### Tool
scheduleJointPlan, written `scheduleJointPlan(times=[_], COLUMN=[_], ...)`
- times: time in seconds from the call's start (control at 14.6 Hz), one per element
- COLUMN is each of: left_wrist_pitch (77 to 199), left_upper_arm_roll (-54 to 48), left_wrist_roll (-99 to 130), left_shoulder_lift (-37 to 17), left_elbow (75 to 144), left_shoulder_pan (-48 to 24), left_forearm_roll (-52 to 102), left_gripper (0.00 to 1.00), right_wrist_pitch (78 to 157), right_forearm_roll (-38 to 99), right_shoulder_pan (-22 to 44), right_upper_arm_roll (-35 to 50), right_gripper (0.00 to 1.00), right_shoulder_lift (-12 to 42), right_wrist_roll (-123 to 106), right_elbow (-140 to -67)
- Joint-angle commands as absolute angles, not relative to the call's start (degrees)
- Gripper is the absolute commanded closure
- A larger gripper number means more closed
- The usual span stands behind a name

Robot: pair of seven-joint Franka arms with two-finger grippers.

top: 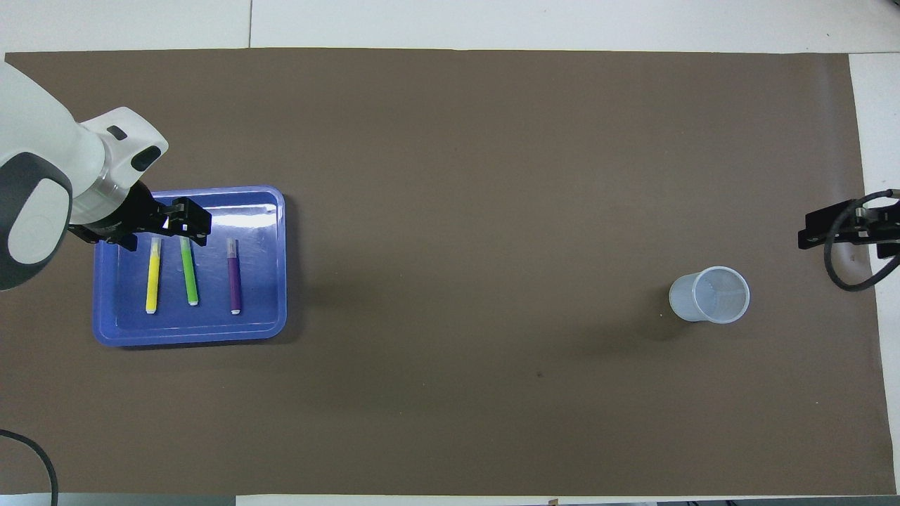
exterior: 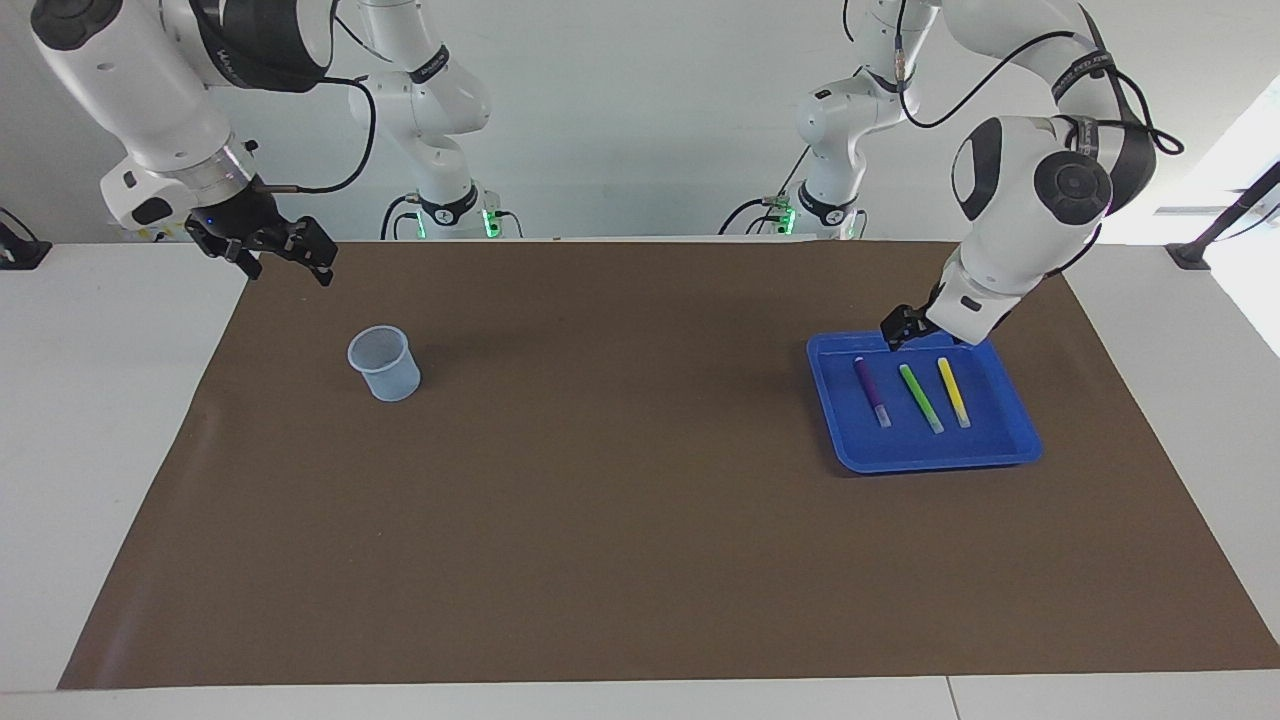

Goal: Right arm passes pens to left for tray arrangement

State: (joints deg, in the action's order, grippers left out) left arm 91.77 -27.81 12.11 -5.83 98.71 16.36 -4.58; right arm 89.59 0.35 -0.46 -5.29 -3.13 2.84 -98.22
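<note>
- Bright, even light is falling from above across the brown mat (exterior: 620,480) in both views.
- A white glare streak is shining on the blue tray (top: 211,219) floor in the overhead view.
- The cup (top: 709,294) is casting a soft, diffuse shadow.
- Daylight is washing out one corner of the facing view.
- Everything is staying in focus.
</note>
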Motion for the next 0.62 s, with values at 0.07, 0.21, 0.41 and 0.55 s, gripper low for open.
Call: scheduleJointPlan(times=[0.07,0.21,0.41,0.55], left_wrist_pitch=[85.3,84.2,83.6,79.0], left_upper_arm_roll=[-19.9,-17.2,-13.6,-12.7], left_wrist_roll=[12.6,12.3,12.8,12.9], left_shoulder_lift=[0.2,1.8,1.0,-0.6], left_elbow=[98.3,99.7,93.9,88.4], left_shoulder_pan=[5.7,2.8,-0.6,-2.0], left_forearm_roll=[-4.2,-4.0,-1.4,-1.4], left_gripper=[0.0,0.0,0.0,0.0], right_wrist_pitch=[88.8,88.8,88.8,88.8], right_forearm_roll=[1.3,1.3,1.3,1.3], right_shoulder_pan=[-1.2,-1.3,-1.3,-1.3], right_upper_arm_roll=[-4.8,-4.8,-4.8,-4.8], right_gripper=[0.0,0.0,0.0,0.0], right_shoulder_lift=[-3.2,-3.2,-3.2,-3.2], right_wrist_roll=[1.8,1.8,1.8,1.8], right_elbow=[-97.7,-97.7,-97.7,-97.7])
